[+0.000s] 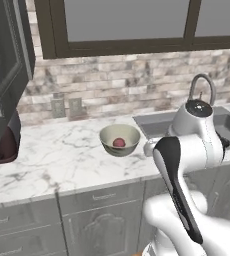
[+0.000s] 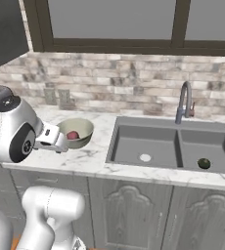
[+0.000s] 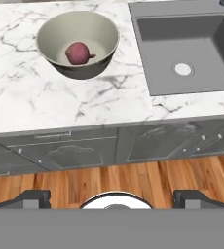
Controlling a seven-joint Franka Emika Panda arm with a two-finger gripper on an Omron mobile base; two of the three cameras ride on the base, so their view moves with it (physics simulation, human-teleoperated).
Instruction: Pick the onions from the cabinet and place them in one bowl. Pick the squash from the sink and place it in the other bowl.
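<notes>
A reddish-purple onion [image 1: 119,143] [image 2: 73,135] [image 3: 78,53] lies inside the pale grey-green bowl [image 1: 108,135] [image 2: 86,128] [image 3: 53,30] on the marble counter. The dark green squash [image 2: 203,163] rests in the right basin of the dark grey sink [image 2: 118,141] [image 1: 152,124] [image 3: 143,58]. The cabinet's dark panelled door [image 1: 7,65] [image 2: 7,29] hangs at the upper left. My gripper [image 3: 116,200] is open, its fingertips [image 3: 33,198] wide apart with nothing between them. It hovers in front of the counter edge, looking down at the bowl and the left basin.
A curved grey faucet [image 1: 202,85] [image 2: 184,102] stands behind the sink. A dark maroon rounded object [image 1: 4,145] sits on the counter below the cabinet door. Grey lower cabinet fronts [image 3: 84,148] and wooden floor [image 3: 109,180] lie under the hand. A dark-framed window [image 1: 122,25] spans the wall.
</notes>
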